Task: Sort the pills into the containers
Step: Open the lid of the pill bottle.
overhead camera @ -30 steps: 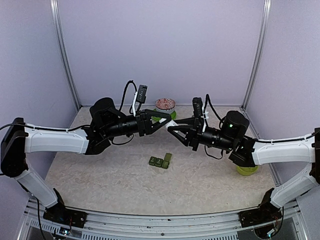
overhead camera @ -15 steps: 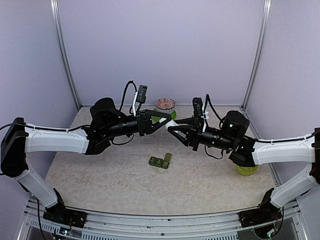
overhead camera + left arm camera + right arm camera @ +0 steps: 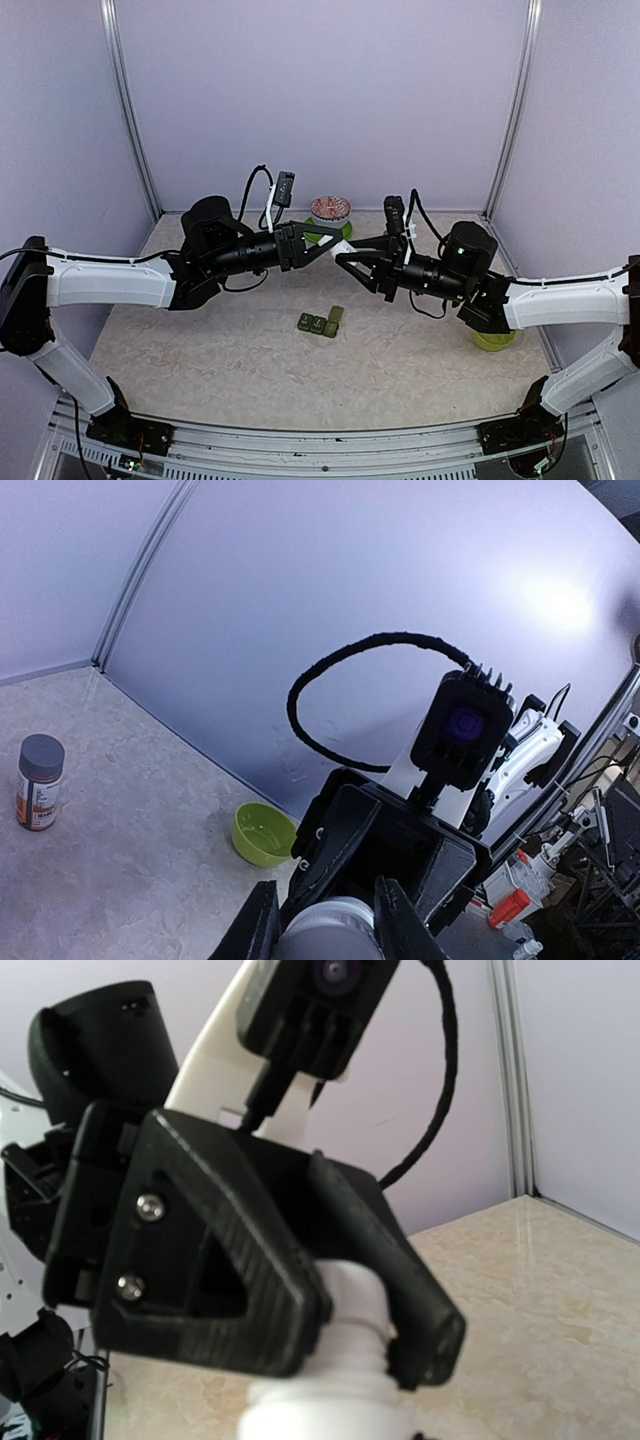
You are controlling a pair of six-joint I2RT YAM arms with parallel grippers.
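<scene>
1. Top view: the left gripper point(image 3: 328, 240) and right gripper point(image 3: 352, 256) meet in the air above the middle of the worktop point(image 3: 200, 350), with a white bottle point(image 3: 341, 247) between them. The containers point(image 3: 320, 323) lie on the worktop at 6 o'clock from the bottle, well apart from it. The lid at their right end appears raised. A patterned bowl point(image 3: 330, 208) sits at 12 o'clock, and a lime-green bowl point(image 3: 493, 341) at 4 o'clock, half under the right arm. No pills show; I judge they are inside the bottle.

2. Left wrist view: these jaws are narrow, clamped on the bottle's cap point(image 3: 322, 932), with the right gripper straight beyond. At 9 o'clock stands a second bottle point(image 3: 38, 781), grey-capped with an orange label. Its print is too small to read.

3. Right wrist view: the left jaws pinch the cap, and a ribbed neck shows just beneath it. The right jaws are out of frame here; the top view shows them drawn narrow on the bottle's body. The step in hand looks like opening the bottle. The next move calls for twisting the cap free while the right arm holds the body steady. The bottle can then go over the open compartment. No brand or writing is legible.
</scene>
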